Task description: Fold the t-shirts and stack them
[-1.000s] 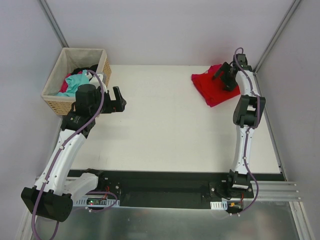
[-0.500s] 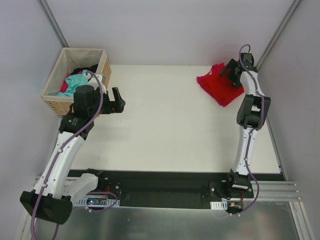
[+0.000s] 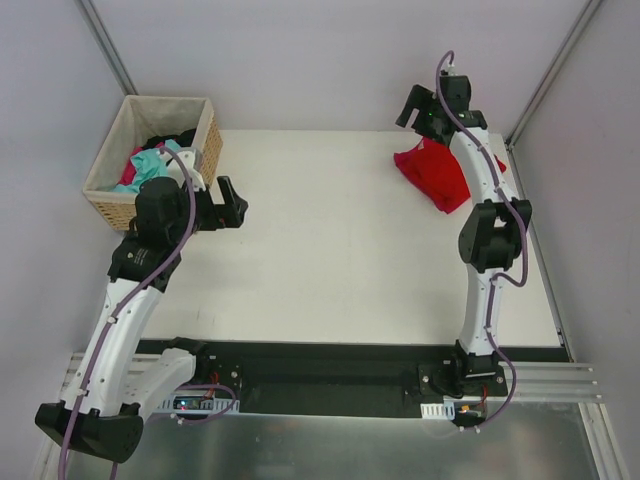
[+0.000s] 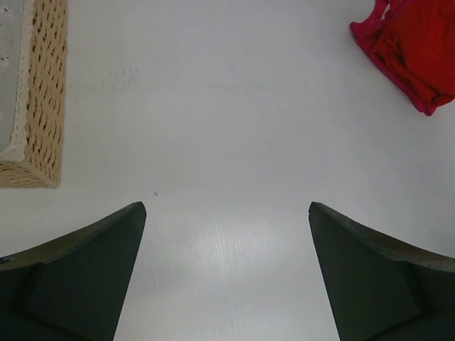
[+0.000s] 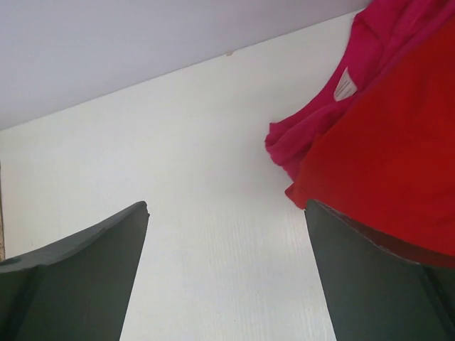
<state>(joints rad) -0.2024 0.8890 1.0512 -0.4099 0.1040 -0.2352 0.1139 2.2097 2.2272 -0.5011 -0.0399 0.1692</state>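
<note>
Two grippers show, both with jaws spread and holding nothing. The left gripper [image 4: 226, 206] hangs over bare tabletop [image 3: 330, 250], just right of the one basket [image 3: 108, 150] at upper left. One red t-shirt [image 3: 432, 172] lies crumpled at upper right. Three more, teal [image 3: 150, 160], magenta [image 3: 128, 178] and black [image 3: 170, 138], sit bundled in the basket. Half a second earlier the right gripper [image 5: 226, 204] was down at the red heap; it has risen toward the back wall. The left has barely moved.
</note>
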